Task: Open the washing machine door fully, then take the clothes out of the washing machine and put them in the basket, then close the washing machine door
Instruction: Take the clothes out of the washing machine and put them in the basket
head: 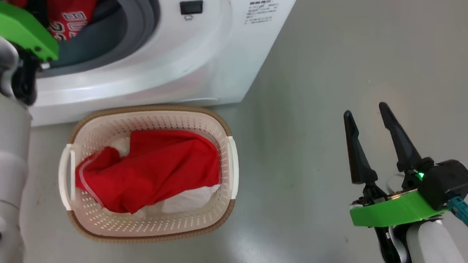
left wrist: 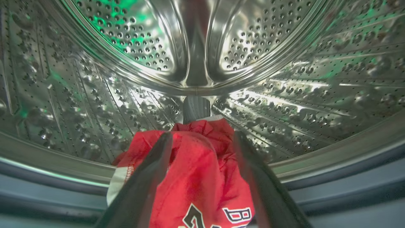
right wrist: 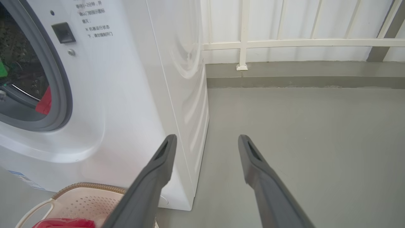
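Fingers (left wrist: 142, 190) of left gripper (left wrist: 203, 134) stand wide open astride red lettered jersey (left wrist: 196, 171) in perforated steel drum (left wrist: 284, 104), pre-grasp, holding nothing.

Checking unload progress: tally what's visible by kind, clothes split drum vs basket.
red jersey in drum: 1
red garment in basket: 1
basket: 1
washing machine: 1
claws: 2, left claw and right claw, both open
total: 6, white fabric in basket left uncounted
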Robot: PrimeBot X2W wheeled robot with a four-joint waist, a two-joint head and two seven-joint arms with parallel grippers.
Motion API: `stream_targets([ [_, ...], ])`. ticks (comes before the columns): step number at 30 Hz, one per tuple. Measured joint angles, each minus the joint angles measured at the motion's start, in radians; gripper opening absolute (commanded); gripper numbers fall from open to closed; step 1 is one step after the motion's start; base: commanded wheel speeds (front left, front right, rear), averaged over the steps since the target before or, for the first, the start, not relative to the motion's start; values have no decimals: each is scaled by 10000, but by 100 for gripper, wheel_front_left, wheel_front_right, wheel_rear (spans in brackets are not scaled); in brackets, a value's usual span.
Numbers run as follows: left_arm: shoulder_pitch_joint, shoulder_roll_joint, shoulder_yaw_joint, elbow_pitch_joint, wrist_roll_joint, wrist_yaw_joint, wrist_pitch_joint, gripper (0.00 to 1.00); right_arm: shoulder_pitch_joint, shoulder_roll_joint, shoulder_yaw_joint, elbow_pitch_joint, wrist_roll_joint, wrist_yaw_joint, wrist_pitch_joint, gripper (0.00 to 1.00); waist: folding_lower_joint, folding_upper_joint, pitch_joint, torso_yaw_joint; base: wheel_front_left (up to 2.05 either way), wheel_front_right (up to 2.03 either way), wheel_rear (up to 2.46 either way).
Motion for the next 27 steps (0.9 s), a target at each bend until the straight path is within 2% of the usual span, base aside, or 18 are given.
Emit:
stream_targets([
  [3,-415,40,-82,512,0,44,500,100,-46,0,8,-52,4,0,0,100,0,0,218,-72,0,0,0],
  [10,-852,59,-454,1327,165,453,1728,100,-271,-2,94,-56,98,0,0,100,0,0,534,-230,0,0,0],
  [16,-962,330,-826,1473,477,671,2213,100,-412,-2,165,-50,196,0,0,100,0,0,637,-379,0,0,0],
  [17,-982,368,-876,1476,545,729,2211,89,-412,-2,173,-38,219,0,0,100,0,0,652,-393,0,0,0],
  [18,-991,393,-909,1476,589,763,2161,44,-412,-2,182,-27,247,0,0,100,0,0,667,-405,0,0,0],
  [19,-995,397,-934,1476,619,800,2063,10,-412,-2,192,-13,253,0,0,100,0,0,682,-412,0,0,0],
  [20,-995,397,-949,1484,621,802,1990,0,-413,-2,207,2,253,0,0,100,0,0,696,-418,0,0,0],
  [27,-984,399,-938,1484,566,775,1045,0,-439,-4,313,125,441,0,0,100,0,0,679,-379,0,0,0],
])
